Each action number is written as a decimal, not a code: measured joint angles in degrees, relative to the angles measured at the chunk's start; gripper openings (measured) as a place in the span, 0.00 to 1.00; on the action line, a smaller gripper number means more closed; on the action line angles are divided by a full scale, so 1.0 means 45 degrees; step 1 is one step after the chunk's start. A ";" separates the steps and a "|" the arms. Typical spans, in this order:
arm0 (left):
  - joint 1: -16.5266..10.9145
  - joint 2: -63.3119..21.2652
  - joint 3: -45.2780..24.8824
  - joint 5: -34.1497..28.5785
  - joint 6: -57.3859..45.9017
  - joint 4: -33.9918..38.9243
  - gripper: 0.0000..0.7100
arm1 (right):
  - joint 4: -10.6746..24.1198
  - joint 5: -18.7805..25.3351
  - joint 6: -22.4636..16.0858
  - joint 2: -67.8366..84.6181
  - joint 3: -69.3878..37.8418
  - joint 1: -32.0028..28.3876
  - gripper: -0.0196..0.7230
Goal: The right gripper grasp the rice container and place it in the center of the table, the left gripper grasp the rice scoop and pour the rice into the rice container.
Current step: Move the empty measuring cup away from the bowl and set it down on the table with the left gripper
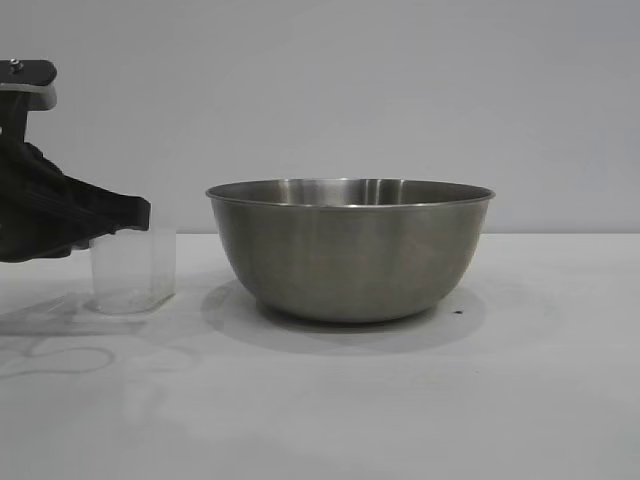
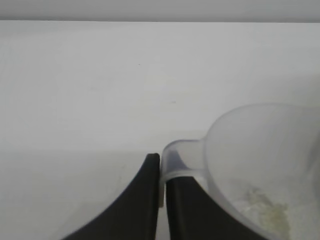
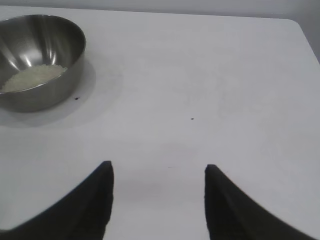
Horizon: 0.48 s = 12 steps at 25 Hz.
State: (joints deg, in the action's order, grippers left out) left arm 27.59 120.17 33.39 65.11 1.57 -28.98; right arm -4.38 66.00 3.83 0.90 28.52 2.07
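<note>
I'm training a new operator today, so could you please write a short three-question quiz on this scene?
1. True or false: the rice container lies tipped on its side.
2. What does the left gripper clamp? A) the container's rim B) the rice scoop handle C) nothing
3. Where is most of the rice?

Key: 1 false, it stands upright on the table. 2 B. 3 In the container; the open right gripper holds nothing.

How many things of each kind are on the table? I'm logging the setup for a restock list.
Steel bowls: 1, the bowl
Plastic scoops: 1, the scoop, handle in the left end effector
Piles of rice: 1, the rice, inside the bowl
Total: 3
</note>
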 joint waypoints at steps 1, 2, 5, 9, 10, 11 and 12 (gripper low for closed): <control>0.0000 0.0034 0.0000 0.0000 0.0000 0.0000 0.00 | 0.0000 0.0000 0.0000 0.0000 0.0000 0.0000 0.54; 0.0000 0.0061 0.0000 0.0000 -0.0023 0.0025 0.00 | 0.0000 0.0000 0.0000 0.0000 0.0000 0.0000 0.54; 0.0000 0.0080 0.0000 0.0000 -0.0023 0.0075 0.00 | 0.0000 0.0000 0.0000 0.0000 0.0000 0.0000 0.54; 0.0000 0.0080 0.0000 0.0000 -0.0023 0.0228 0.07 | 0.0000 0.0000 0.0000 0.0000 0.0000 0.0000 0.54; 0.0000 0.0080 0.0000 0.0000 -0.0023 0.0234 0.13 | 0.0000 0.0000 0.0000 0.0000 0.0000 0.0000 0.54; 0.0000 0.0080 0.0000 0.0000 -0.0023 0.0255 0.17 | 0.0000 0.0000 0.0000 0.0000 0.0000 0.0000 0.54; 0.0000 0.0080 0.0000 0.0000 -0.0023 0.0255 0.15 | 0.0000 0.0000 0.0000 0.0000 0.0000 0.0000 0.54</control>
State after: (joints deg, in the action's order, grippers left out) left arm 27.59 120.53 33.39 65.11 1.47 -27.83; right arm -4.38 66.00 3.83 0.90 28.52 2.07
